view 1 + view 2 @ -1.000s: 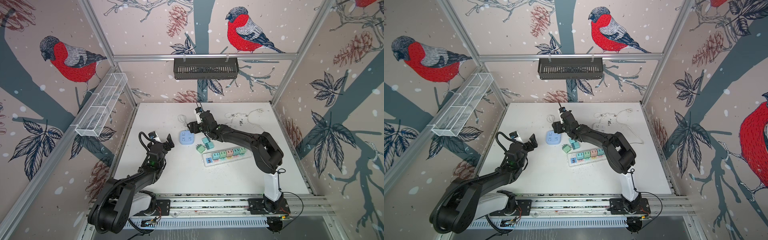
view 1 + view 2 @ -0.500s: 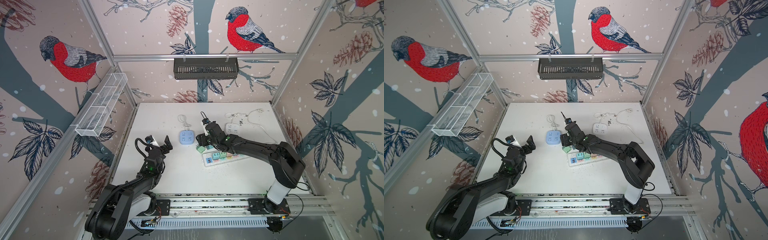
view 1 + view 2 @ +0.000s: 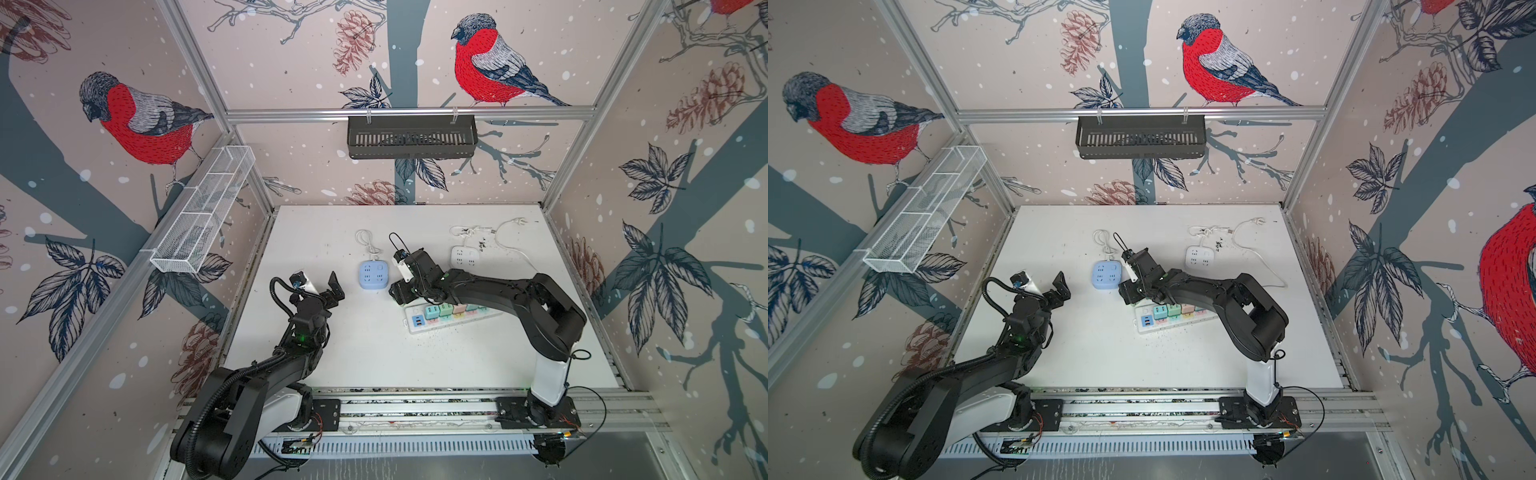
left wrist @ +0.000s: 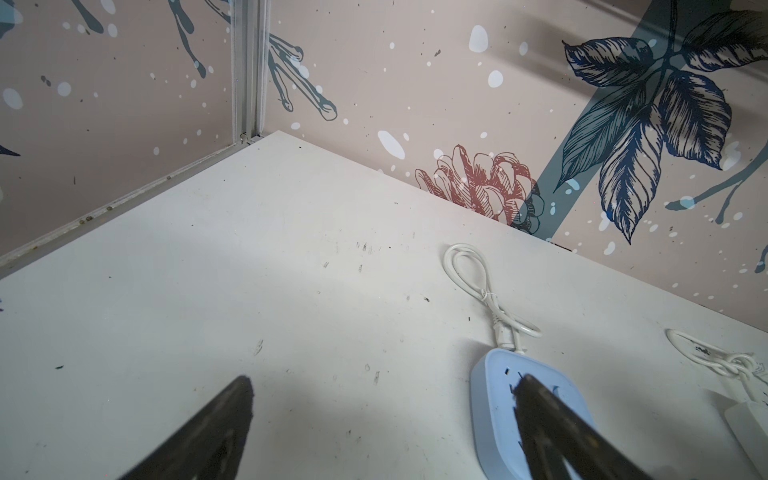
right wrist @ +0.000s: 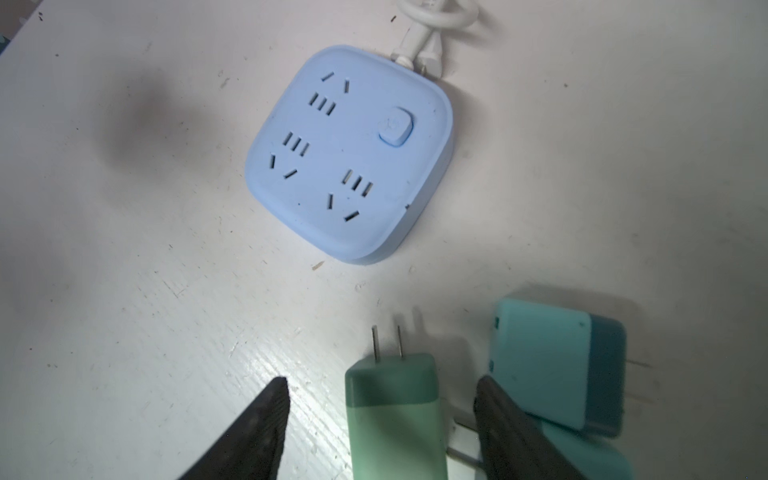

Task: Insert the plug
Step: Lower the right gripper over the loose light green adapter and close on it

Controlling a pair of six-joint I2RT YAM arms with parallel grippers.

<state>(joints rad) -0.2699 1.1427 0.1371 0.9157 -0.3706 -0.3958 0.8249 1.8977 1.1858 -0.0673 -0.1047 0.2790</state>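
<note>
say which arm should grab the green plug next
Right. The right claw straddles the green plug, open, prongs toward the blue socket. The left claw hangs open over the table, farther off.

The left arm (image 3: 286, 365) was bent, the left claw (image 4: 382, 384) raised off the surface (image 3: 374, 357), jaws spread wide. The right arm (image 3: 498, 291) stretched toward the middle, the right claw (image 5: 382, 382) angled down, jaws partly apart, gripping nothing.

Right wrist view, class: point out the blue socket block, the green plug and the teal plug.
blue socket block (image 5: 349, 156), right wrist view, middle of its top face.
green plug (image 5: 392, 399), right wrist view, body behind the prongs.
teal plug (image 5: 540, 357), right wrist view, light teal side face.
</note>
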